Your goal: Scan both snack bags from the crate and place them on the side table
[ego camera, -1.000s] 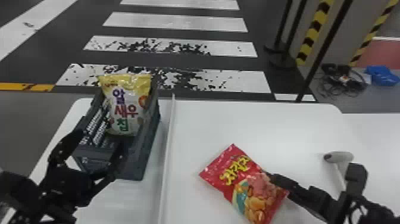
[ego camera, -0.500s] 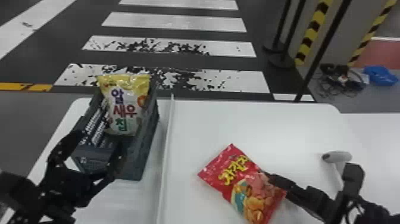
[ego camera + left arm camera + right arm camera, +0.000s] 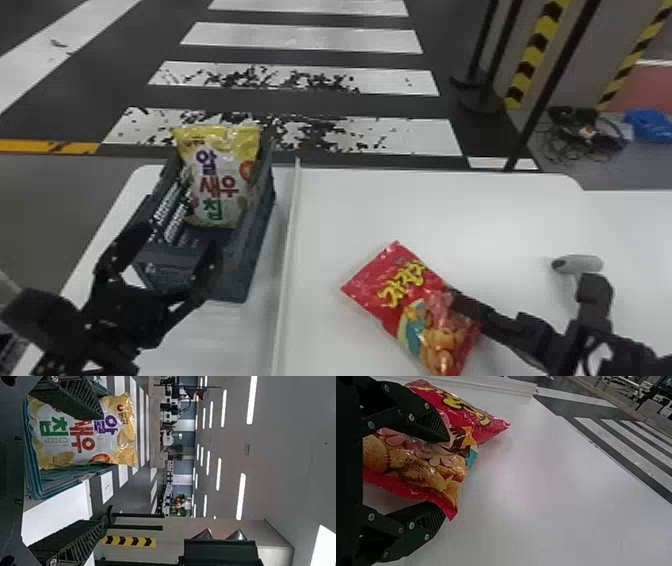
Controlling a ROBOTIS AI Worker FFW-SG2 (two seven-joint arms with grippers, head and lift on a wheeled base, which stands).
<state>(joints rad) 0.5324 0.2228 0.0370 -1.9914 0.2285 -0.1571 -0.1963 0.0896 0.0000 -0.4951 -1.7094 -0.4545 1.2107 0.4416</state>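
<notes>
My left gripper point(image 3: 182, 245) stands open over the near end of the grey crate point(image 3: 245, 270). In that crate, the yellow snack bag point(image 3: 220, 175) leans upright at the far end. In the left wrist view, my left gripper point(image 3: 89, 471) is spread, and one finger overlaps the yellow bag point(image 3: 85, 451). On the right of the white table, my right gripper point(image 3: 452, 300) is shut on the red snack bag point(image 3: 370, 280), which is slanted low at the tabletop. The right wrist view has the bag's biscuit-printed half point(image 3: 423, 471) between the fingers of my right gripper point(image 3: 445, 479).
A thin white divider point(image 3: 287, 250) runs along the white table point(image 3: 425, 200) between crate and red bag. A white handheld scanner point(image 3: 582, 262) lies right of the red bag, behind my right arm. Black poles point(image 3: 535, 120) and cables point(image 3: 585, 135) are beyond the table.
</notes>
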